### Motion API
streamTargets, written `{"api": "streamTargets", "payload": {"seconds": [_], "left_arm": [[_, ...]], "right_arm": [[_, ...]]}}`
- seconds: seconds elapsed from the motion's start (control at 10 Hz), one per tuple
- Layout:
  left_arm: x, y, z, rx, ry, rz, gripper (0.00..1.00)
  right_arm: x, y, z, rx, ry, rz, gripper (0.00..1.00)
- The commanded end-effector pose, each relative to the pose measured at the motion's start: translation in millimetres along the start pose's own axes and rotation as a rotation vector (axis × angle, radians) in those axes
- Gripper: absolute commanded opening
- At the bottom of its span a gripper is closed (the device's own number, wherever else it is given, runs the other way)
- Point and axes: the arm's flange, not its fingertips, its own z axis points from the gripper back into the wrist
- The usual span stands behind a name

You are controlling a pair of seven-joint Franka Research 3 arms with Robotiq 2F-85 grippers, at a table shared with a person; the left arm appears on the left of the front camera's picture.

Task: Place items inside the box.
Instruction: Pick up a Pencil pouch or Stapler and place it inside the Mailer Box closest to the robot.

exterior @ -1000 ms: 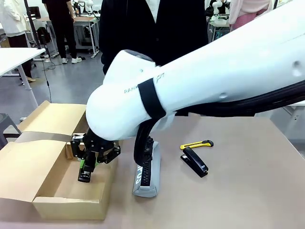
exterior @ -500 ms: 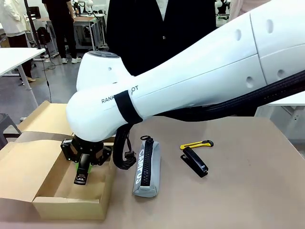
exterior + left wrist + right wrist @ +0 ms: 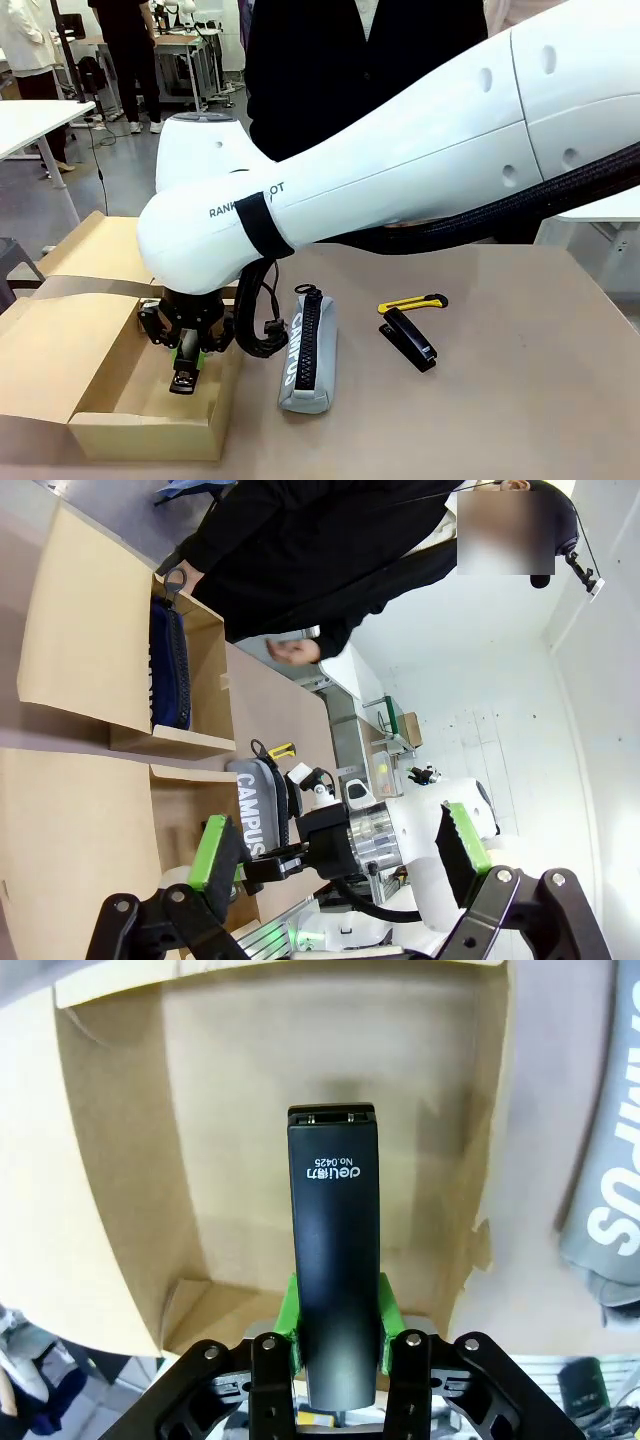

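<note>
Front view: right arm reaches across to the box [image 3: 140, 438] on the robot's left. Right tool [image 3: 188, 355] points down inside it, pinching a black stapler [image 3: 181, 383] on end, low end near the box floor. Can't tell if it's touching.

Step in hand, my read: setting this stapler down. Next move calls for a short descent until it seats, then spreading the fingers and lifting straight up, clear of the walls and flaps. Risk: it stands on end, so it may topple on release, which is harmless inside the box.

Not yet packed, on the surface [image 3: 500, 400]: grey pencil case [image 3: 305, 350] just beside the box's right wall. Yellow utility knife [image 3: 412, 302] and second stapler [image 3: 408, 340] sit close together further right.

Right wrist view: green pads [image 3: 290, 1318] clamp the stapler's two sides near its rear. Printed top faces the camera, nose aims at bare cardboard floor, roughly mid-compartment. That grip detail is too small to read from the front.

Left wrist view: left tool [image 3: 335, 845] spread wide, nothing between the fingers, looking at the box from off to one side. It adds a navy pencil case [image 3: 170, 665] lying in a cardboard compartment, which the arm masks from the front. The person's hand [image 3: 295, 652] hangs open beyond it. Can't tell whether that compartment and the stapler's belong to one box.
</note>
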Motion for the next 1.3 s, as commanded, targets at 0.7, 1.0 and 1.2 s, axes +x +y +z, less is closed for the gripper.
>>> {"api": "streamTargets", "payload": {"seconds": [0.7, 1.0, 1.2], "left_arm": [[-0.3, -0.8, -0.6, -0.023, -0.012, -0.019, 1.0], [-0.3, -0.8, -0.6, -0.023, -0.012, -0.019, 1.0], [-0.3, -0.8, -0.6, -0.023, -0.012, -0.019, 1.0]], "right_arm": [[2.3, 6.6, 4.9, -0.057, -0.046, -0.043, 1.0], [3.7, 4.7, 6.0, -0.044, -0.023, -0.028, 1.0], [-1.0, -5.8, 20.9, -0.009, 0.037, 0.116, 1.0]]}}
